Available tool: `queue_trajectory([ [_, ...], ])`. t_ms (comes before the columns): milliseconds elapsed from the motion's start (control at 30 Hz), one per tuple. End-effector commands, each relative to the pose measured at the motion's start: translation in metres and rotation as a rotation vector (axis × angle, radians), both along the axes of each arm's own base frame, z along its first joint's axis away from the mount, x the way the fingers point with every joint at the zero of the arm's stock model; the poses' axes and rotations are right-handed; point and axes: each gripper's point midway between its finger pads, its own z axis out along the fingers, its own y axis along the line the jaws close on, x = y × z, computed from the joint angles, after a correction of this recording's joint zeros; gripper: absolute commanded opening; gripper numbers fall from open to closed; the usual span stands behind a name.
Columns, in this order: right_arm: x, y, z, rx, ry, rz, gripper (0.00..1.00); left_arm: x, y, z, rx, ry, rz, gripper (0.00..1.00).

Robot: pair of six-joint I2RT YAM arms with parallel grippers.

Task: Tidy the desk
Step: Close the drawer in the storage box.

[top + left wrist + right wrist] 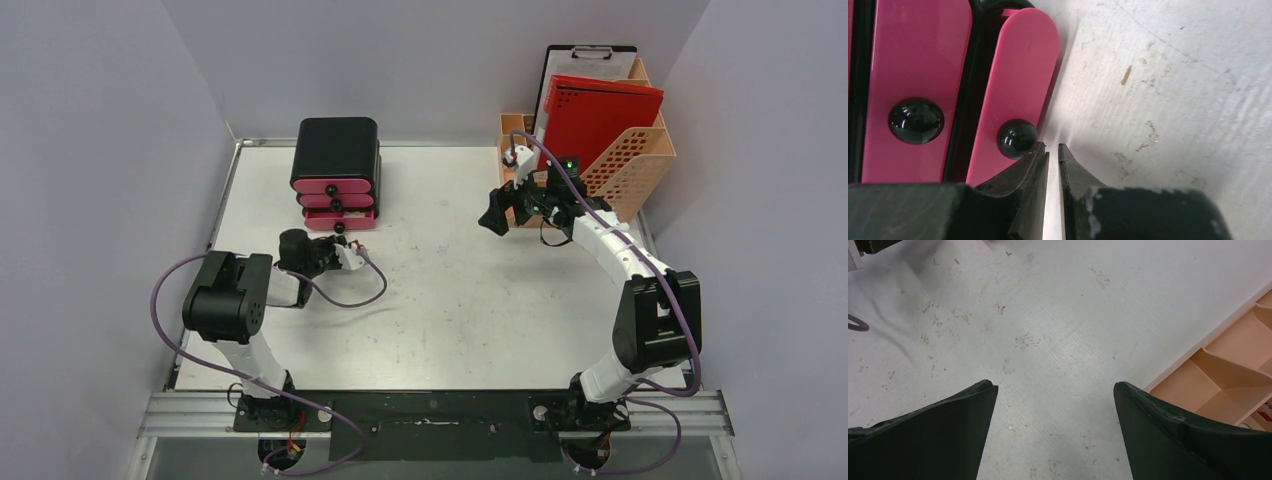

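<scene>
The desk point(450, 300) is a white, scuffed tabletop. A black drawer box point(336, 160) with pink drawers stands at its back left. The bottom drawer point(1023, 65) sticks out a little. My left gripper point(345, 245) sits low in front of that drawer. In the left wrist view its jaws point(1053, 147) are nearly closed on nothing, just right of the drawer's black knob point(1017, 138), and the left fingertip touches or almost touches the knob. My right gripper point(495, 213) is open and empty above bare desk point(1048, 315), next to the orange rack.
An orange perforated file rack point(630, 170) stands at the back right, holding a red folder point(600, 115) and a black clipboard point(590, 60). Its low front compartments point(1233, 370) show beside my right finger. The middle drawer's knob point(915, 120) shows left of the bottom one.
</scene>
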Motion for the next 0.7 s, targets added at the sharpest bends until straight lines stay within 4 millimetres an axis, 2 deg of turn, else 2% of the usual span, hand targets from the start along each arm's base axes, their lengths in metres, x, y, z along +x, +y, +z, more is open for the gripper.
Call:
queue_trajectory([
  [0, 0.005, -0.001, 0.020, 0.014, -0.073, 0.013, 0.90, 0.027, 0.001, 0.029, -0.007, -0.133, 0.033, 0.12],
  [233, 0.006, 0.000, 0.019, 0.014, -0.070, 0.013, 0.90, 0.040, 0.004, 0.031, 0.001, -0.224, 0.095, 0.04],
  [667, 0.007, -0.001, 0.018, 0.012, -0.065, 0.010, 0.90, 0.056, -0.007, 0.037, 0.021, -0.359, 0.157, 0.01],
])
